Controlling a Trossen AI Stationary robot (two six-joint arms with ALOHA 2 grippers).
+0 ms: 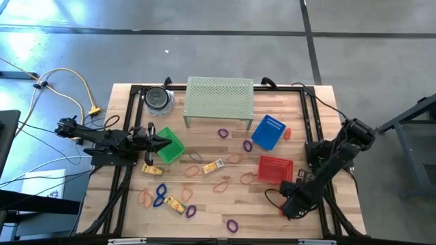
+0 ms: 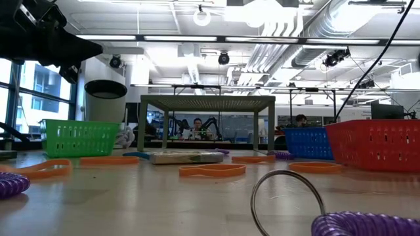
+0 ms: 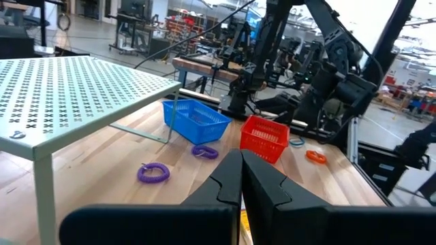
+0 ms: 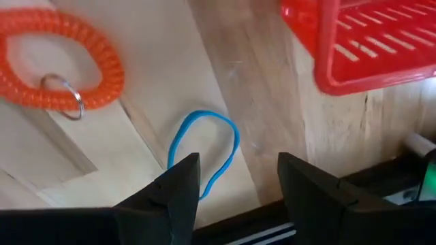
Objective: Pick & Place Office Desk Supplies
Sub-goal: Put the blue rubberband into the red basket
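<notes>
Scanning from the left, we noted the left gripper (image 1: 165,142) parked over the green basket (image 1: 172,145), fingers pressed together on nothing. Loose supplies lay scattered mid-table: orange-tan bands, purple loops and a yellow oblong piece (image 1: 214,166) in front of the perforated stand (image 1: 219,96).

Farther right, the right gripper (image 4: 237,182) hung low near the front-right table edge, just in front of the red basket (image 4: 368,42), fingers spread and empty. A blue rubber band (image 4: 204,148) lay flat on the wood between and just ahead of the fingertips; an orange coil loop with a key ring (image 4: 61,58) sat well beside it.

We judged the step to be the band pickup. Doing it well meant centring on one strand, dropping until the tips met the wood, then closing, since so thin a band could slip under.
</notes>
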